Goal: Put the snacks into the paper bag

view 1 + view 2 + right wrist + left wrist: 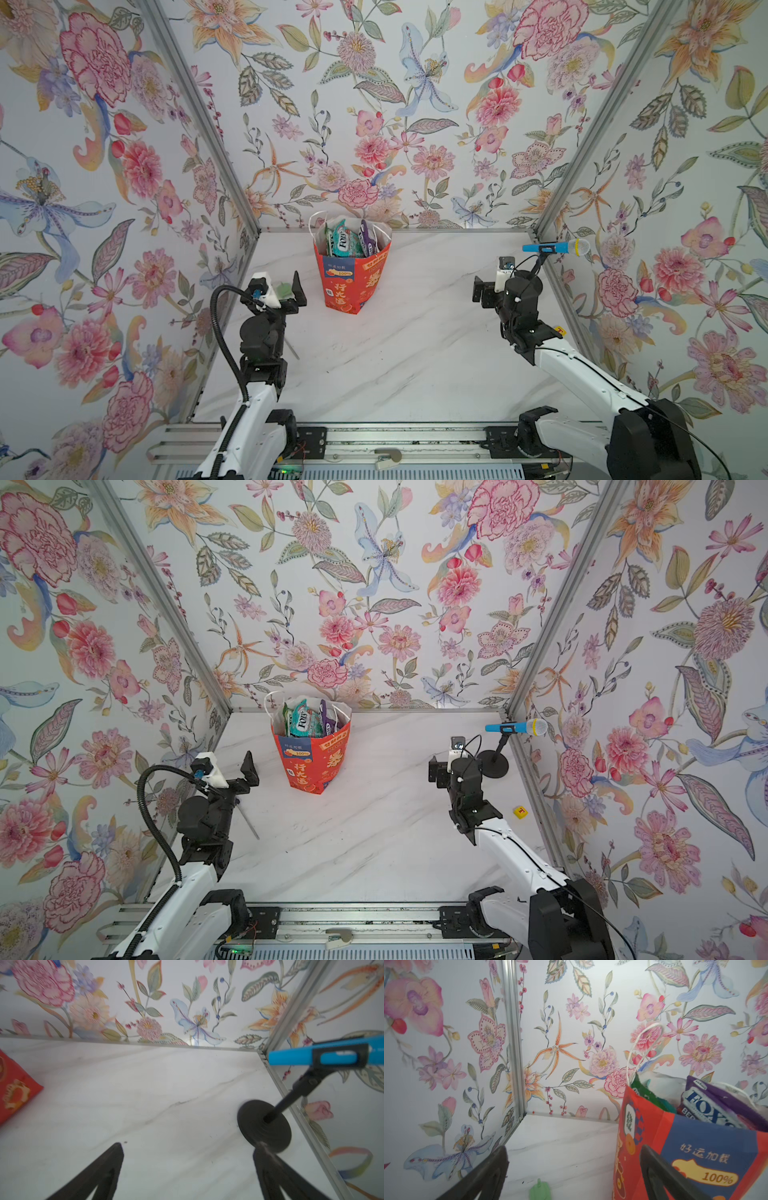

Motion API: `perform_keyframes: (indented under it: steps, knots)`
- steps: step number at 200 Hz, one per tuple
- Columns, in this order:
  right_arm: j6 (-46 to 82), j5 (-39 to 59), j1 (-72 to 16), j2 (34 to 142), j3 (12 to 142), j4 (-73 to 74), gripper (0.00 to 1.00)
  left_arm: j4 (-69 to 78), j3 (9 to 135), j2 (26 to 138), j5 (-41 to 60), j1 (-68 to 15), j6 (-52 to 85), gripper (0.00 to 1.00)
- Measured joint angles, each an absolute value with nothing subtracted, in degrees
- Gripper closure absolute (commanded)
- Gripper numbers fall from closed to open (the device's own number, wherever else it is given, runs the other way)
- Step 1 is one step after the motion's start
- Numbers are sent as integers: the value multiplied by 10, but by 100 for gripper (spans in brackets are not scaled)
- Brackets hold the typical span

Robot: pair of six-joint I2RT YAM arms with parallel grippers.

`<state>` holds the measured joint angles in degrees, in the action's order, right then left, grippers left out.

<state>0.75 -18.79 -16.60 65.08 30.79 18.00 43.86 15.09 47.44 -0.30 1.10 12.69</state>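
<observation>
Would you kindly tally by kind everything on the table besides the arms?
Paper bag: 1
Snack packets showing in it: 3, perhaps more hidden
Microphone on stand: 1
Yellow cube: 1
Green blob: 1
Thin grey rod: 1
Total: 8

The red-orange paper bag (pixel 353 286) hides all but the tops of the glossy snack packets (pixel 345 245); their number cannot be told. The small green blob (pixel 540 1189) near the tabletop's left edge is cut off in the left wrist view, and partly behind the left gripper (pixel 286 290) in a top view.
</observation>
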Motion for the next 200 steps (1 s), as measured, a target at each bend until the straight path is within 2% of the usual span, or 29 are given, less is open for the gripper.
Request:
perform_keyframes:
  steps: [44, 99, 130, 200]
  knots:
    - [-20, -201, -104, 702, 175, 379, 1, 557, 79, 605, -57, 11, 96, 1]
    - [-28, -150, -50, 874, 131, 619, 1, 748, 49, 801, -61, 11, 74, 1]
    - [-35, -115, -49, 889, 135, 645, 1, 834, 51, 897, -60, 8, 63, 1]
    - [-33, -101, -40, 888, 150, 652, 1, 841, 69, 899, -67, 3, 53, 1]
